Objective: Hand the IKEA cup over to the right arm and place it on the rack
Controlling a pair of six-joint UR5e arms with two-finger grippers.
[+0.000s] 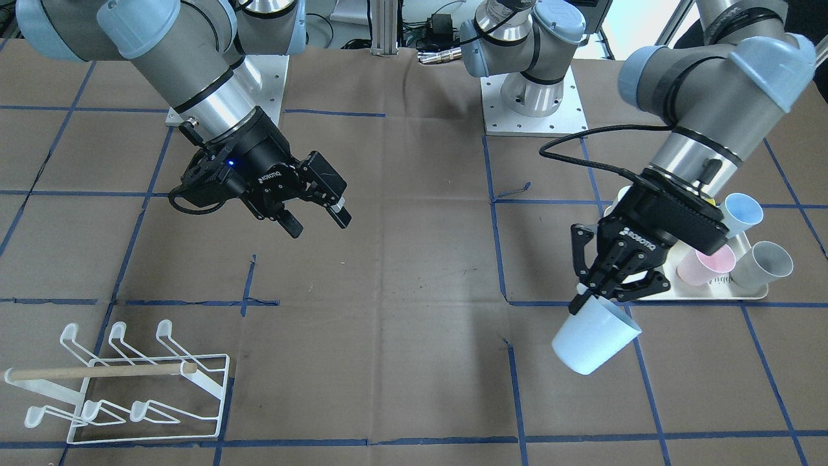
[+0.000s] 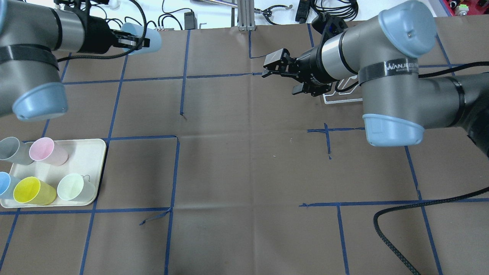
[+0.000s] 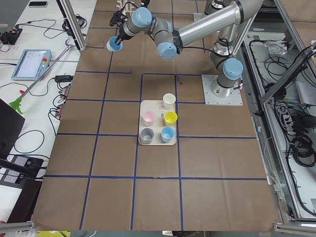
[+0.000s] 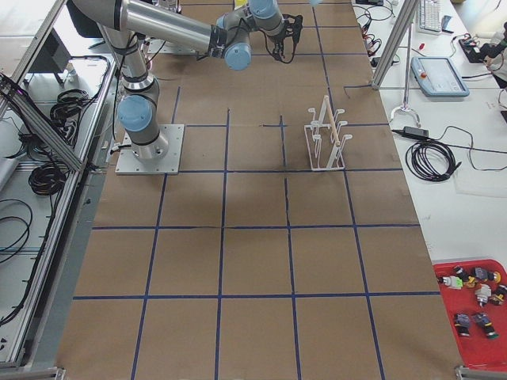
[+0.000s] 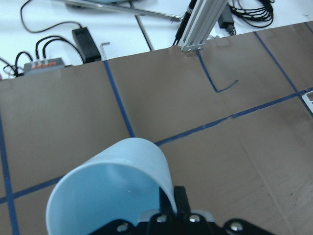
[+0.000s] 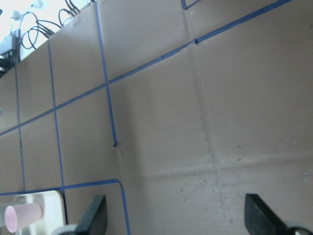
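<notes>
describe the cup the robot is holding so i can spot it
Start at the cream tray of cups on the robot's left. Well forward of it, the left end effector pinches the rim of a pale blue cup. It alone is held up, tilted; the other blue cup sits on the tray.

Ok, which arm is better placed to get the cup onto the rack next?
Right. The right hand is open, empty and on the side of the rack; the left hand grips the pale blue cup at the far end.
</notes>
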